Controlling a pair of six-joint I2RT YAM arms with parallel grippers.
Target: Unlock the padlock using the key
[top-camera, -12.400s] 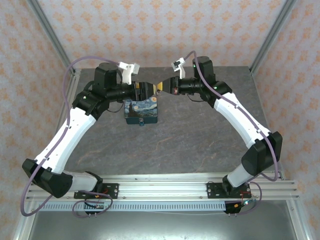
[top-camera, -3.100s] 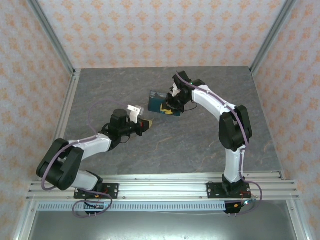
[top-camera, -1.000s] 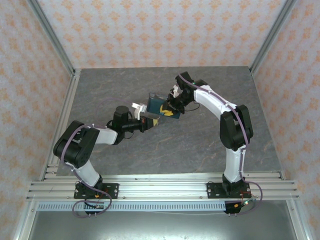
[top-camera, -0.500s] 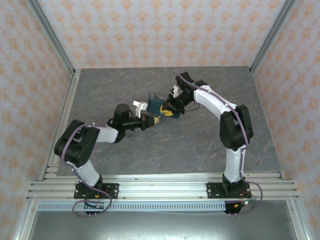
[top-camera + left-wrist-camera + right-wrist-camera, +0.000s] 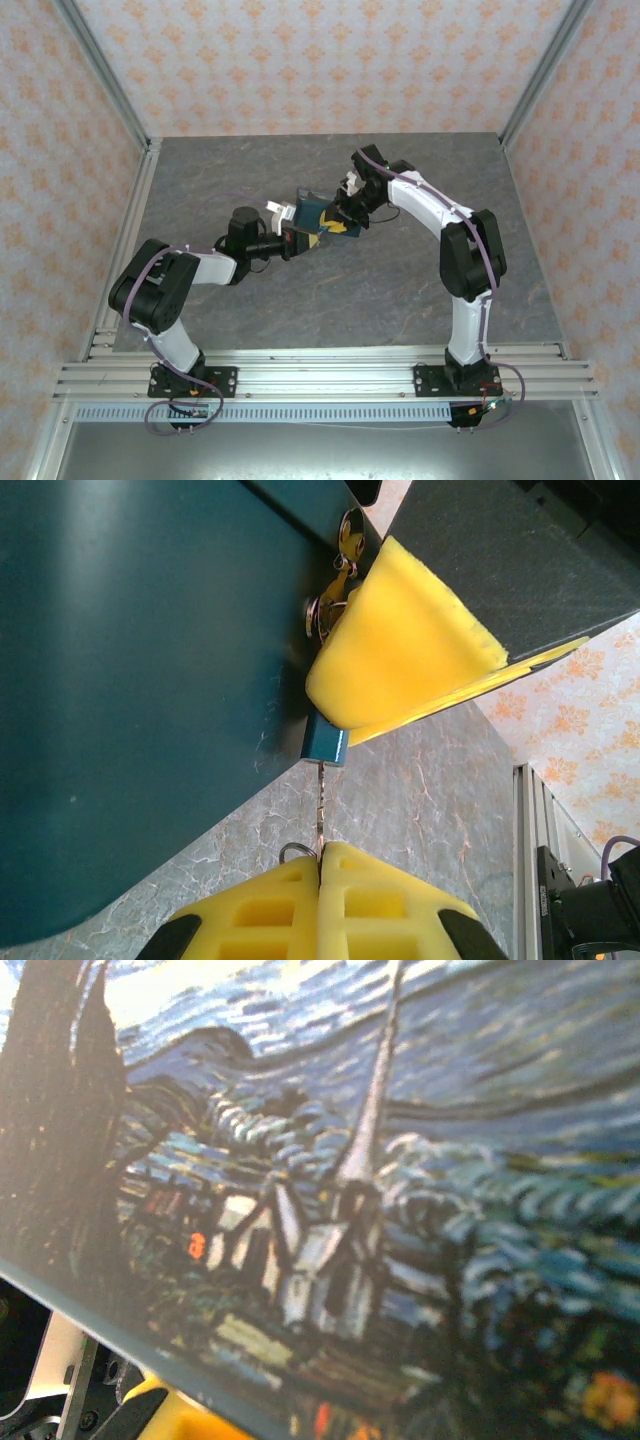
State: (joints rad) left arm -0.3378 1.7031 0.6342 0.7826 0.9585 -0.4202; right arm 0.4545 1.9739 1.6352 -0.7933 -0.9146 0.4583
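Grey stone table (image 5: 420,290) | Starry Night tin (image 5: 312,207) lifted over surface's middle, clamped by right gripper (image 5: 340,218) | left gripper (image 5: 321,852) pressed tightly together | small teal padlock (image 5: 326,746) at tin's edge, just beside right gripper's yellow finger (image 5: 400,650) | key (image 5: 321,810), thin metal sliver, pinched between left gripper's tips, end reaching padlock's underside
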